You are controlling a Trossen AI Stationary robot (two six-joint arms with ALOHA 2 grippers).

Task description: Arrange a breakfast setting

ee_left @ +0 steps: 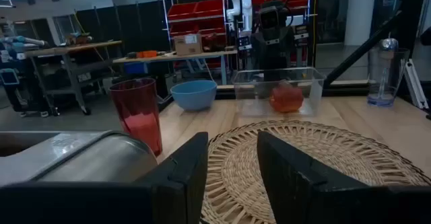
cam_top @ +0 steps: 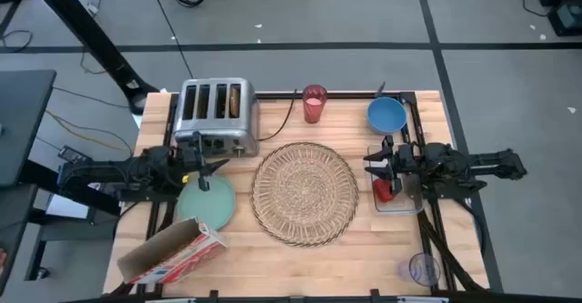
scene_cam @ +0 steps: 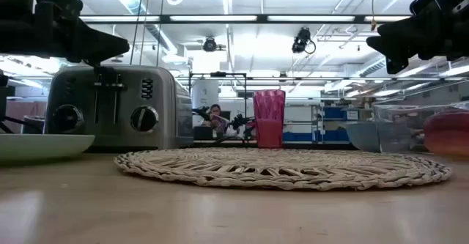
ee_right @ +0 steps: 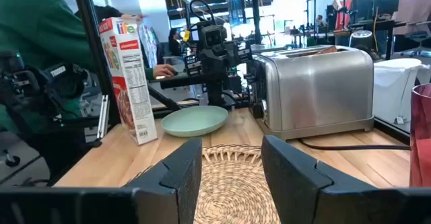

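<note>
The round wicker placemat [cam_top: 304, 192] lies flat at the table's middle. The pale green plate [cam_top: 206, 202] rests on the table left of it. The translucent red cup [cam_top: 315, 103] and the blue bowl [cam_top: 386, 115] stand at the far edge. The small red fruit [cam_top: 386, 190] sits in the clear tray. A toast slice [cam_top: 235, 100] sticks out of the toaster's slot. My left gripper [cam_top: 215, 168] hangs open above the plate's far rim. My right gripper [cam_top: 376, 167] hangs open above the tray's left edge. A spoon stands in the clear glass.
The silver toaster [cam_top: 215, 116] stands at the far left, its cord running toward the cup. The clear plastic tray [cam_top: 396, 189] sits at the right. A cereal box [cam_top: 173, 253] lies near the front left. A clear glass [cam_top: 423, 268] stands at the front right. A person shows beyond the table [ee_right: 40, 42].
</note>
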